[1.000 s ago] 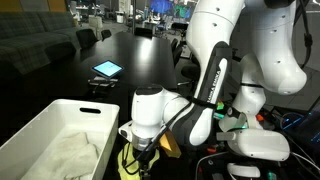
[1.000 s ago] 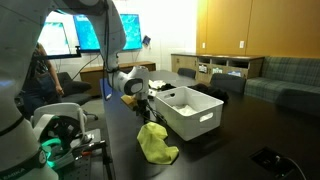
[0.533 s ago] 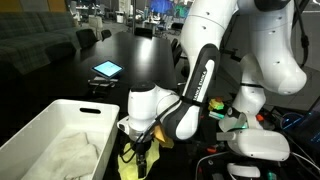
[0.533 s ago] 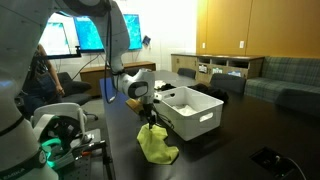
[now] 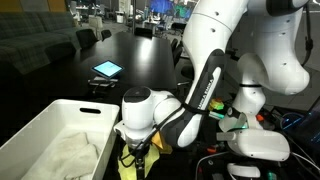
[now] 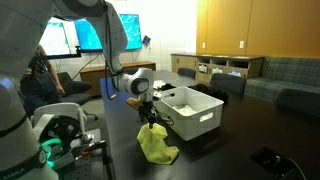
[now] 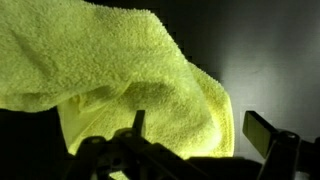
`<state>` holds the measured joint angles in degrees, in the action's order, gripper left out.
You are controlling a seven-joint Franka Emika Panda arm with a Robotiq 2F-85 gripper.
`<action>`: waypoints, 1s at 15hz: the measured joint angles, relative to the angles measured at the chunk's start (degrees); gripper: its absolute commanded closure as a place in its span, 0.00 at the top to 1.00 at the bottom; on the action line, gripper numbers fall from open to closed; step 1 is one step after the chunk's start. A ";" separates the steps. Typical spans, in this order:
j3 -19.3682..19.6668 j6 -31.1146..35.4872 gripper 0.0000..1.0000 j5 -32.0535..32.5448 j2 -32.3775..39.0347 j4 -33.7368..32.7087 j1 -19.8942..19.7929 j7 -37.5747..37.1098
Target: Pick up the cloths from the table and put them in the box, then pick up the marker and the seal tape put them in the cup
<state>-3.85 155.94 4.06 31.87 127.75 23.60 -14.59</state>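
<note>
The Robotiq gripper [image 5: 135, 155] has been kept at about the same height over the last second, just over the yellow cloth [image 5: 127, 167], as is seen in both exterior views. The white forearm is bent low beside the white box [image 5: 35, 128]. In an exterior view the gripper [image 6: 150, 119] is seen directly over the top of the crumpled yellow cloth [image 6: 157, 146], touching it or nearly so; actual contact cannot be confirmed. In the wrist view the fingers [image 7: 262, 128] are held wide apart and nothing is gripped. The yellow terry fabric [image 7: 120, 70] fills the space ahead of and between them.

From this it is judged that the approach to the second cloth is nearly finished and that closing on the fabric is the step now due. The cloth has not yet been lifted.

The yellow cloth is lying on the dark table [image 5: 130, 55], just beside the box. Inside the box an off-white cloth [image 5: 70, 150] is seen lying crumpled on the bottom, so half of the cloth step is judged done. No other contents can be made out there. The cup, the marker and the seal tape cannot be identified in these views
</note>
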 measured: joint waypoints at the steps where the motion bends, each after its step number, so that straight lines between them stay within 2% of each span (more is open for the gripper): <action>1: 0.44 -0.86 1.00 0.32 0.29 -0.55 0.93 -1.25; 5: 0.73 -2.35 1.00 0.39 2.46 -2.70 2.23 -3.99; 6: 0.75 -2.34 0.90 0.39 3.10 -3.21 2.23 -4.27; 7: 0.79 -2.32 0.74 0.39 3.76 -3.80 2.17 -4.44; 15: 0.68 -1.96 0.15 -0.21 6.44 -6.23 1.48 -4.83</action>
<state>-3.16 153.98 3.85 38.32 121.52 25.08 -19.42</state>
